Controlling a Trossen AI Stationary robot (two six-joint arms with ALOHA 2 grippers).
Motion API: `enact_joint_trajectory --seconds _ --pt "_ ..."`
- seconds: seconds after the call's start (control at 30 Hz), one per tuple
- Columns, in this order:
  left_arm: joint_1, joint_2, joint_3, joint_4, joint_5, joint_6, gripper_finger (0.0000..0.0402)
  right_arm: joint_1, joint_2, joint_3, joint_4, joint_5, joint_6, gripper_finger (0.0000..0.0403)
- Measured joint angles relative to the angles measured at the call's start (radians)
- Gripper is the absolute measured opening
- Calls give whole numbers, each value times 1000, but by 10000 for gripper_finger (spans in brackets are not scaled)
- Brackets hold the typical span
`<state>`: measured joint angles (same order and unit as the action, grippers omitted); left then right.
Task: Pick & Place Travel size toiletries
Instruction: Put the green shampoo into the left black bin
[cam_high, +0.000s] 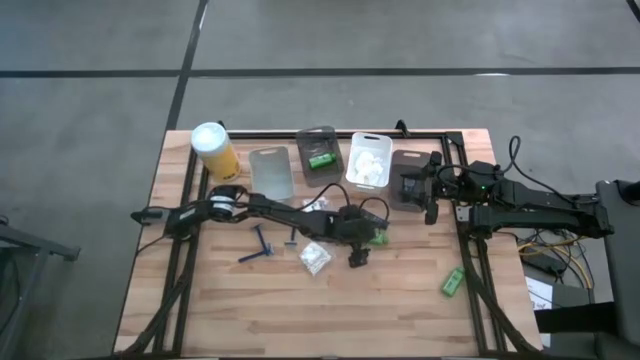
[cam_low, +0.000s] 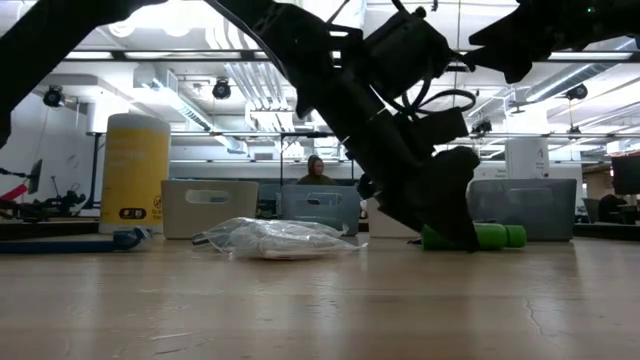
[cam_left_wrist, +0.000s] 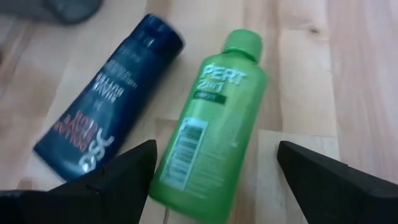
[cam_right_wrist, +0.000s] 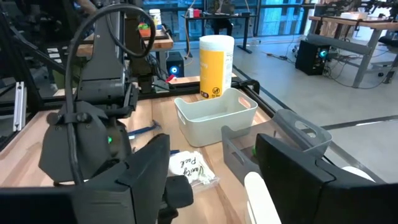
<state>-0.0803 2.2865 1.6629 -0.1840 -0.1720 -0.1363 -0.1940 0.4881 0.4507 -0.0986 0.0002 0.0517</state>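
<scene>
I am seeing the left end effector (cam_high: 366, 240) sitting low over the middle of the desk (cam_high: 400, 310), its fingers (cam_left_wrist: 112, 180) spread wide. Through its wrist camera a green bottle (cam_left_wrist: 214, 124) is lying flat on the wood between those fingers, and a dark blue tube (cam_left_wrist: 106, 102) is lying just beside the bottle, tilted away from it. From table height the green bottle (cam_low: 490, 236) is resting on the desk right at the tip of the left arm.

The right end effector (cam_high: 432, 190) is hovering at the far right of the desk, over the dark grey bin (cam_high: 407, 180). Its fingers (cam_right_wrist: 149, 168) are standing apart and I am not seeing anything between them.

Other toiletries are lying around the desk: a white crinkly packet (cam_high: 315, 258) just left of the left end effector, two dark blue razors (cam_high: 262, 245) further left, and another green item (cam_high: 452, 281) near the right edge, well apart from the rest. A green item (cam_high: 320, 159) is sitting inside a grey bin (cam_high: 317, 137) at the back, and white packets (cam_high: 368, 165) are filling the white bin (cam_high: 371, 139) next to it. A yellow canister (cam_high: 214, 150) is standing at the back left, with a light grey bin (cam_high: 271, 173) beside it
</scene>
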Motion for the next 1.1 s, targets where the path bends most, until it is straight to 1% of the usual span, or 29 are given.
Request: enact_joint_trajectory --seconds 0.07,0.13,0.27,0.37,0.6,0.67,0.9,1.1 --pt "2 2 1 2 29 56 343 0 0 0 0 0 0 242" --pt "2 6 1 1 41 80 339 0 0 0 0 0 0 249" --pt "2 6 1 -4 50 64 313 0 0 0 0 0 0 262" --pt "1 6 1 -7 58 60 280 0 0 0 0 0 0 271" --pt "0 -1 1 -19 75 47 185 0 -1 0 0 0 0 289" --pt "0 -6 0 -30 80 46 164 0 -1 0 0 0 0 295" --pt "2 -31 1 -76 81 22 161 0 -1 0 0 0 0 314" --pt "3 -122 -1 -168 49 23 161 0 -1 0 0 0 0 331"
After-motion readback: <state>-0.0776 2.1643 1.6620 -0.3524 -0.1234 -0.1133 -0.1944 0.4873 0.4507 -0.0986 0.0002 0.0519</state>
